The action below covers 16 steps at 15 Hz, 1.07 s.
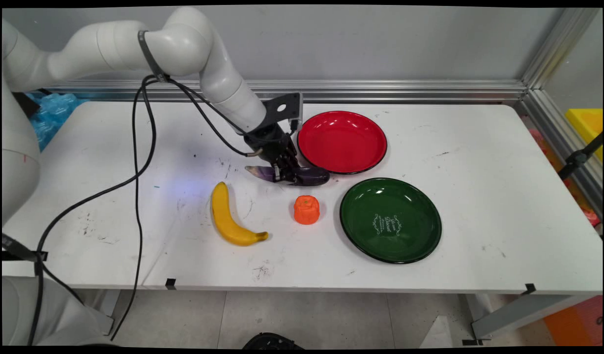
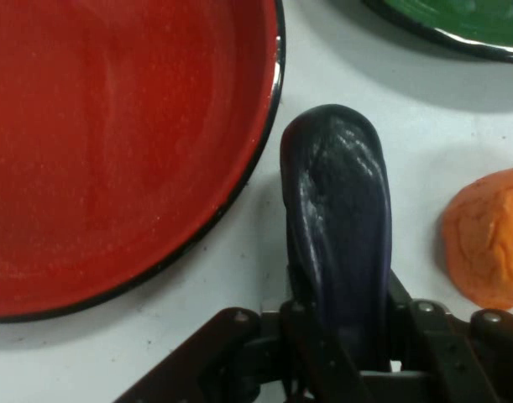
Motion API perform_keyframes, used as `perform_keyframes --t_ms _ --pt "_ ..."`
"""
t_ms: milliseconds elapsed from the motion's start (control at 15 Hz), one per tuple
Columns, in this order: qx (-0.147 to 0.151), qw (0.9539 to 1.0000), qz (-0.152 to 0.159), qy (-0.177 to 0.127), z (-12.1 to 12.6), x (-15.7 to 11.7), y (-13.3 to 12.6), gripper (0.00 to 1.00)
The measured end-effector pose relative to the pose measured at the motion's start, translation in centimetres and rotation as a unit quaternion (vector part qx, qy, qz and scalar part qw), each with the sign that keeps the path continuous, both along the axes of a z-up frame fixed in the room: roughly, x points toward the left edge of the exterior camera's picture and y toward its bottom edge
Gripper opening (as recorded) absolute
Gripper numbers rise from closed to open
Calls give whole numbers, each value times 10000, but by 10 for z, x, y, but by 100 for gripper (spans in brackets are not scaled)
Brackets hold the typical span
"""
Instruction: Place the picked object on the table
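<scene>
A dark purple eggplant [image 1: 302,175] lies on the white table just left of the red plate [image 1: 342,141]. My gripper [image 1: 284,173] is down on it, fingers closed around its middle. In the hand view the eggplant [image 2: 340,227] rises up from between the fingers [image 2: 300,315], with the red plate's rim [image 2: 264,143] beside it on the left and an orange fruit [image 2: 491,239] on the right. That orange fruit [image 1: 306,209] sits on the table just in front of the eggplant.
A green plate [image 1: 390,220] with white lettering lies right of the orange fruit. A yellow banana [image 1: 228,216] rests left of it. Black cables [image 1: 137,162] hang from the arm over the table's left part. A metal rail runs along the back edge.
</scene>
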<state>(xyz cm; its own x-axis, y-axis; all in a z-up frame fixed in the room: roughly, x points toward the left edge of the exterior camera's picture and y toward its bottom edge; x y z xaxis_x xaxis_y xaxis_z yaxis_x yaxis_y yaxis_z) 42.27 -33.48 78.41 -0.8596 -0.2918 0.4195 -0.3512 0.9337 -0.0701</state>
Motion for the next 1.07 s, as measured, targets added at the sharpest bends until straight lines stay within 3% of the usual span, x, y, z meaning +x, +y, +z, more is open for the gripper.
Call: perform_keyframes --t_ms 1000,1067 --pt "42 9999 69 107 -22 -3 -2 0" --pt "44 9999 71 114 -23 -3 -3 100"
